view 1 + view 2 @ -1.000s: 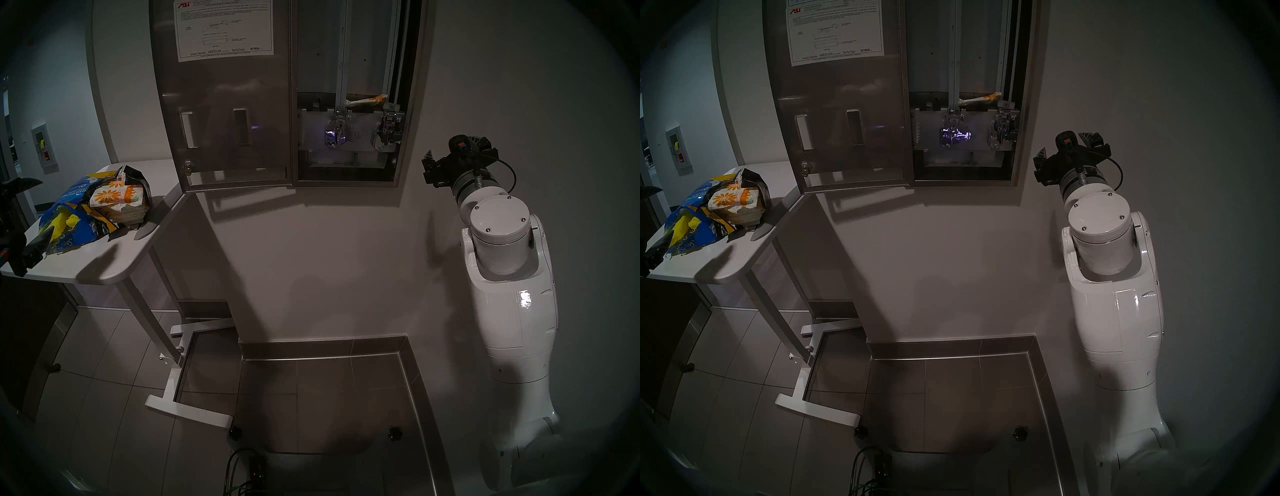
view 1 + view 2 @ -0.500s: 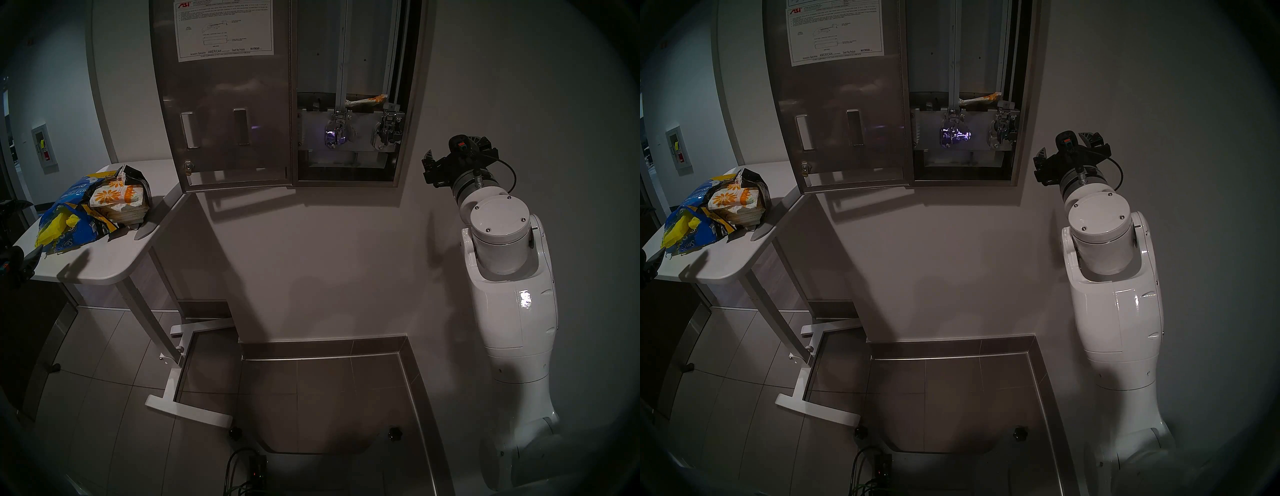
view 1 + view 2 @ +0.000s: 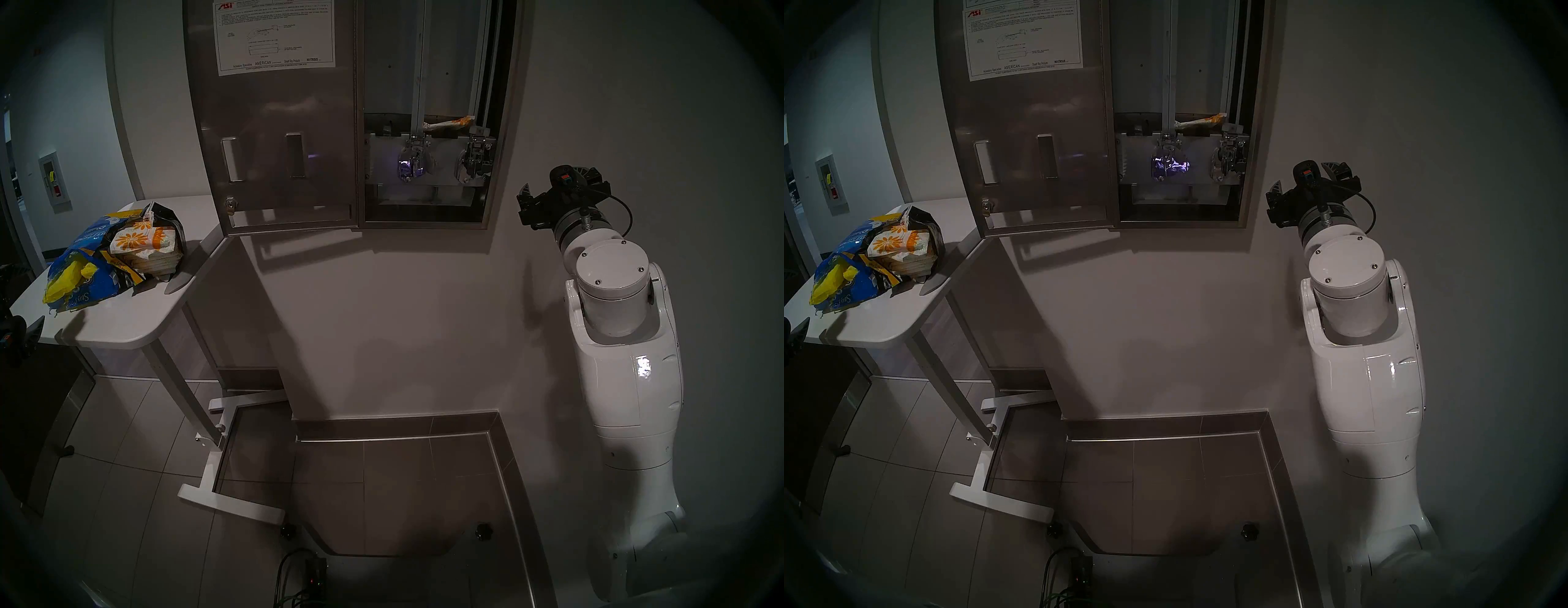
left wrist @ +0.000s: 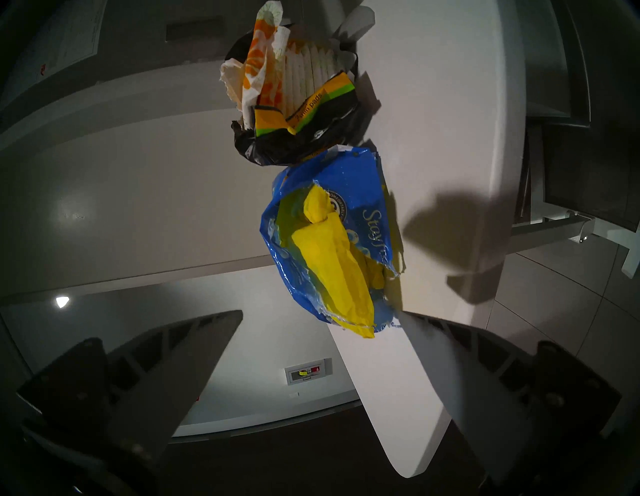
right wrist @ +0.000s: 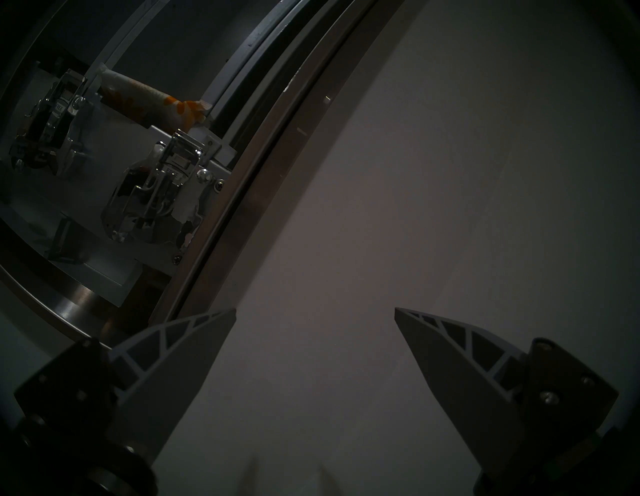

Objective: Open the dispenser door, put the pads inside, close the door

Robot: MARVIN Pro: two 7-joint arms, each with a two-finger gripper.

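Two spread fingers (image 4: 194,374) near yellow pad (image 4: 332,266)

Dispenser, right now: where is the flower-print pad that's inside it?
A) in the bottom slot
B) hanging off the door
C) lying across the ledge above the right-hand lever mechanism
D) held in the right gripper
C: the flower-print pad lies across the ledge just above the right-hand lever mechanism in the open dispenser, while the right gripper is open and empty beside the cabinet.
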